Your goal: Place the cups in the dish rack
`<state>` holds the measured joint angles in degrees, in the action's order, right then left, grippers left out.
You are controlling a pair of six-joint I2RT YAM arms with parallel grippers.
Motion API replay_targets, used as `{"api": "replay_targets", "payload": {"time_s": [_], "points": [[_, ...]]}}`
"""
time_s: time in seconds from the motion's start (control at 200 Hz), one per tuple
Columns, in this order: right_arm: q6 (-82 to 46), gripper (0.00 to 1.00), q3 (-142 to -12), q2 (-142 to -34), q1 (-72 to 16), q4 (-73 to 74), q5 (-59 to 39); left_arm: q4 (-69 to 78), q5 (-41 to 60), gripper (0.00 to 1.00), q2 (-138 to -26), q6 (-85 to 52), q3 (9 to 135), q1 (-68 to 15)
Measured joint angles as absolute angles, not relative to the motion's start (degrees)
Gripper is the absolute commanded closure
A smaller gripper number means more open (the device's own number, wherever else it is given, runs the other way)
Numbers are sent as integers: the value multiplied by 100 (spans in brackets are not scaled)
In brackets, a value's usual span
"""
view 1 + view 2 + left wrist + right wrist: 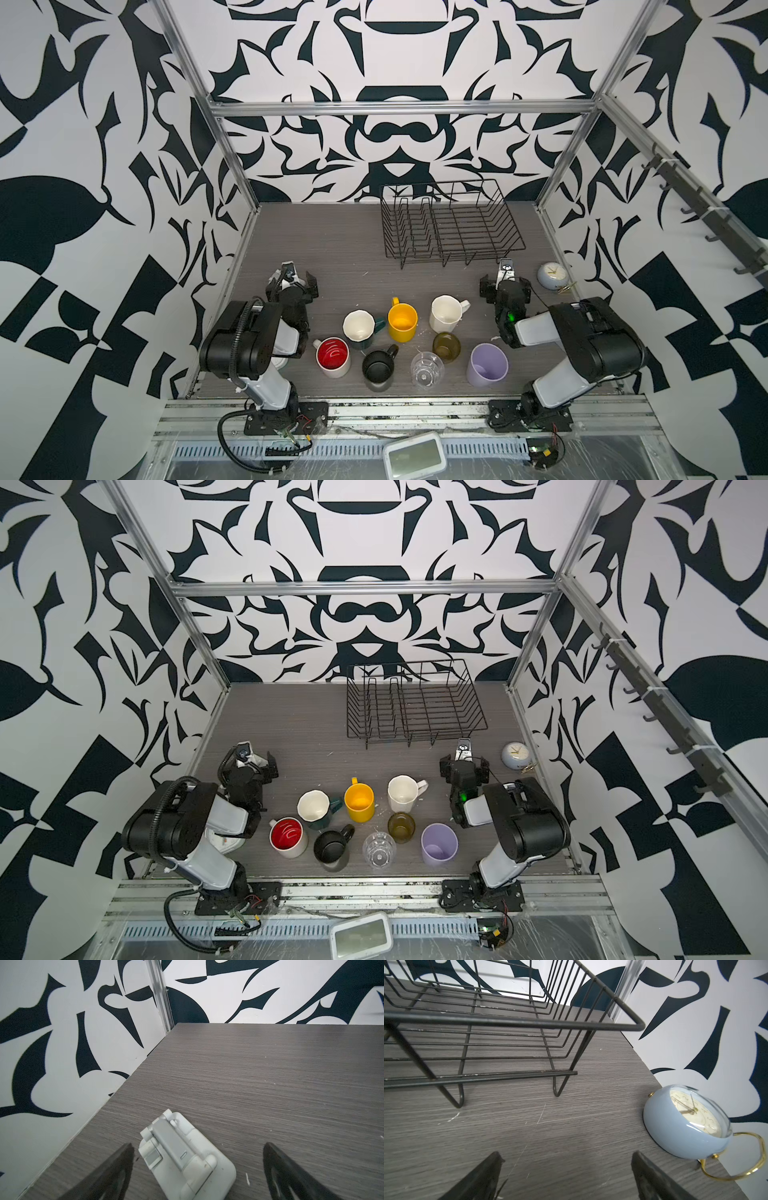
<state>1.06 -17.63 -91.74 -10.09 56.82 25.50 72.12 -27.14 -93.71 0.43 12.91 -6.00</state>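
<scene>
Eight cups (359,802) stand upright, bunched at the near edge of the desk (332,257), none in the rack yet. In front are a red-lined mug (332,356), black mug (378,368), clear glass (426,369) and lilac tumbler (487,365). Behind them are a teal mug (359,328), yellow mug (402,322), amber glass (446,348) and white mug (446,313).

Beyond them the left tool (198,1147) hangs spread wide and empty over a white stand (182,1159). The right tool (566,1155), equally wide and empty, hangs just short of the rack (529,1022), near a blue clock (675,1126).

A tool lowered into so tight a cluster would likely nudge a neighbouring cup, and the clear glass looks easiest to misjudge and tip. A cup set on the rack's upright dividers (409,226) could lean.

The desk is grey wood grain, scratched and speckled. Black-and-white patterned walls (395,145) and aluminium rails (399,107) enclose it.
</scene>
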Motion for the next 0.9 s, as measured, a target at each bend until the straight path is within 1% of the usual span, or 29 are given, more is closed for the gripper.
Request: {"api": "replay_targets", "payload": {"time_s": [0.665,0.9], "points": [[54,0,-1763,-9153,-993,5673,2497,7207,-2714,1,-9371,40,1291,-600],[40,0,-1763,-9153,-993,5673,2482,6447,-2565,1,-9194,-139,1767,-357]]}}
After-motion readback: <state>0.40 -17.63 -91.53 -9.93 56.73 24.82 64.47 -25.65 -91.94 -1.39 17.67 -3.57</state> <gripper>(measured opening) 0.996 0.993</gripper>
